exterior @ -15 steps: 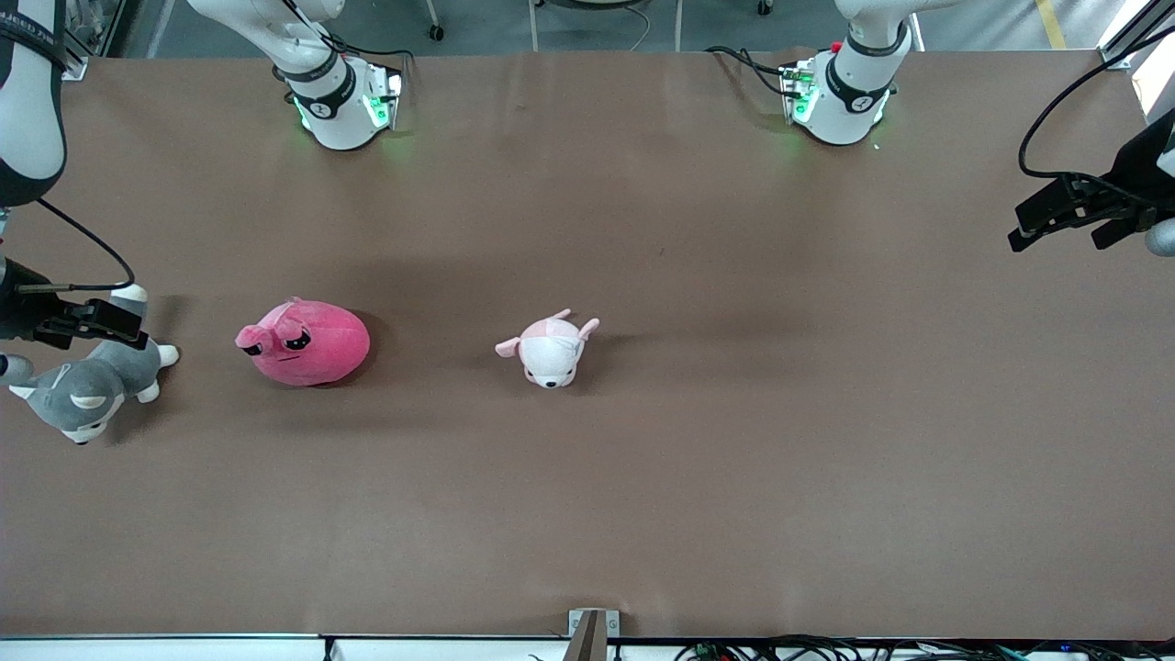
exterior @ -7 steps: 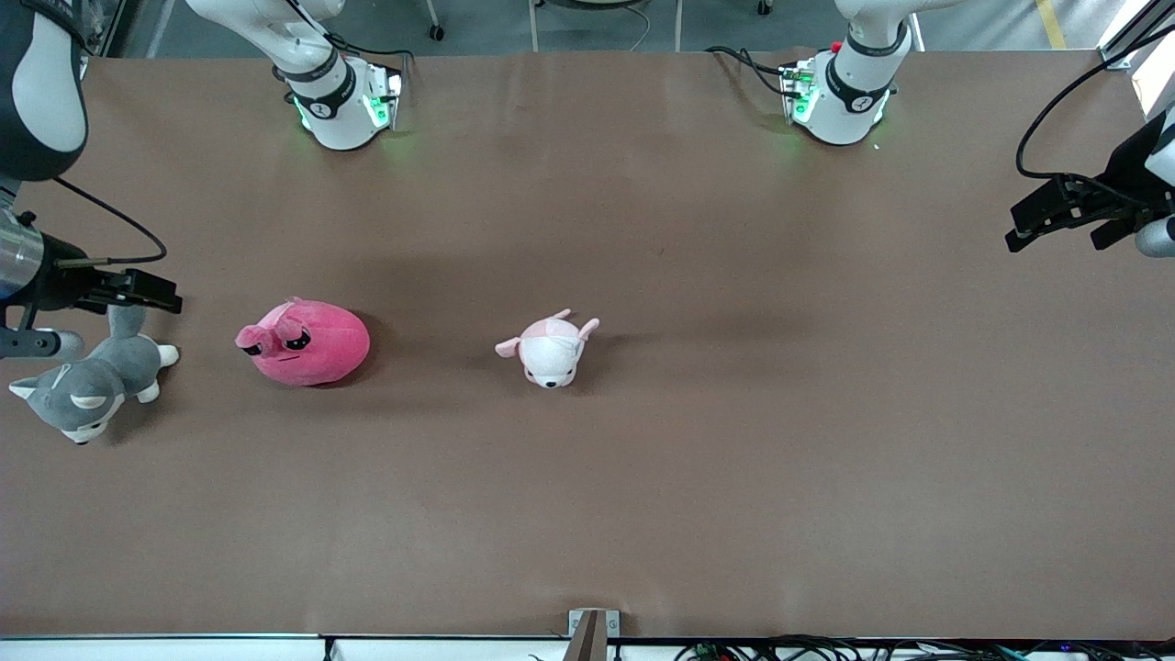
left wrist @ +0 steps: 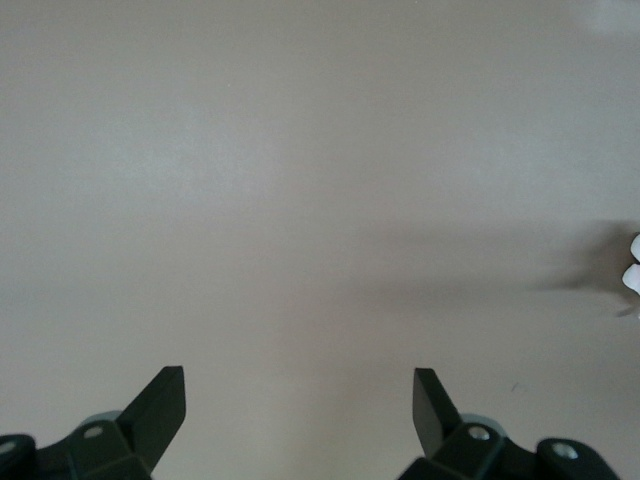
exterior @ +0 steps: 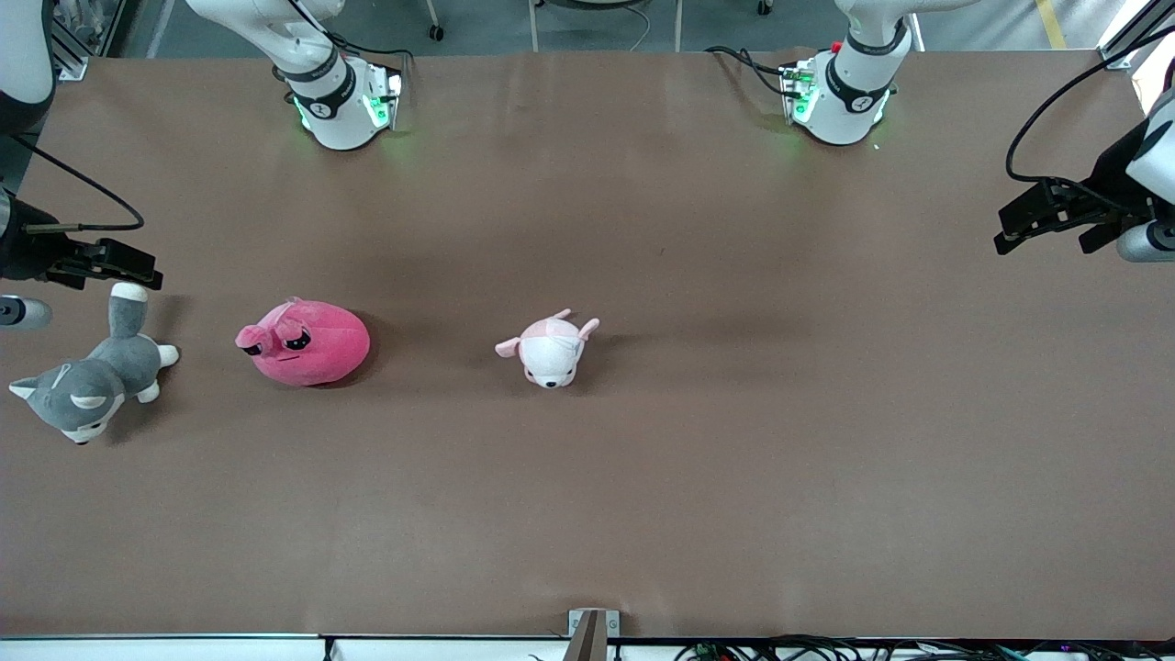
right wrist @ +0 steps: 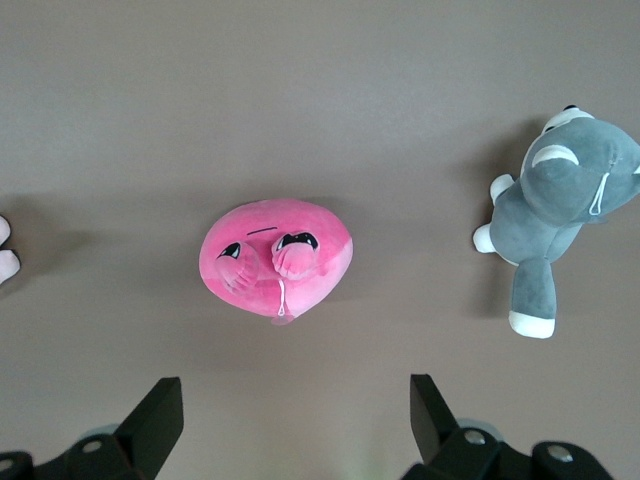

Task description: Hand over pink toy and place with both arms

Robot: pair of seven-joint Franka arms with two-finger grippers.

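The pink toy [exterior: 305, 341] is a rounded hot-pink plush lying on the brown table toward the right arm's end. It also shows in the right wrist view [right wrist: 276, 256], ahead of the fingertips and apart from them. My right gripper [exterior: 138, 269] is open and empty in the air, over the table just past the grey husky's tail and to the side of the pink toy; it shows open in its wrist view [right wrist: 295, 392]. My left gripper [exterior: 1006, 233] is open and empty over the table's left-arm end; its wrist view [left wrist: 300, 382] shows bare table.
A grey-and-white husky plush [exterior: 87, 386] lies at the right arm's end of the table, beside the pink toy, and shows in the right wrist view [right wrist: 555, 200]. A pale pink-and-white puppy plush [exterior: 549, 349] lies near the table's middle.
My right gripper has risen slightly from above the husky and moved toward the robots' bases, now past its tail. My left gripper has drifted slightly toward the table's middle. The toys have not moved.
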